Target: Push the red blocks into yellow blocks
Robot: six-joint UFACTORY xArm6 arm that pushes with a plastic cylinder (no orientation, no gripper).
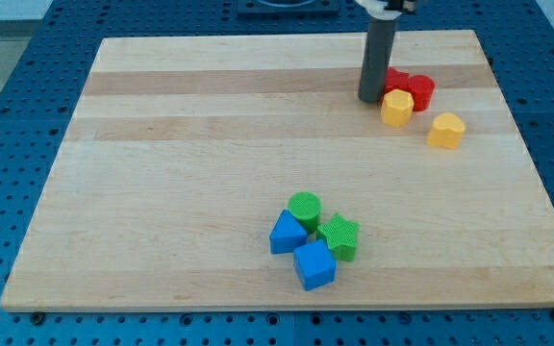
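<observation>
Blue and green blocks (311, 240) sit well clear as my tip (369, 99), a plain rod without jaws, presses the red blocks (410, 86) against one yellow block (397, 107); the other yellow block (445, 130), just beyond, likely needs another nudge.

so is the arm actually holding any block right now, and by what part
Nothing is held: the arm ends in a rod with no claw. My tip sits at the view's left of the red blocks, beside the yellow hexagon block.
</observation>
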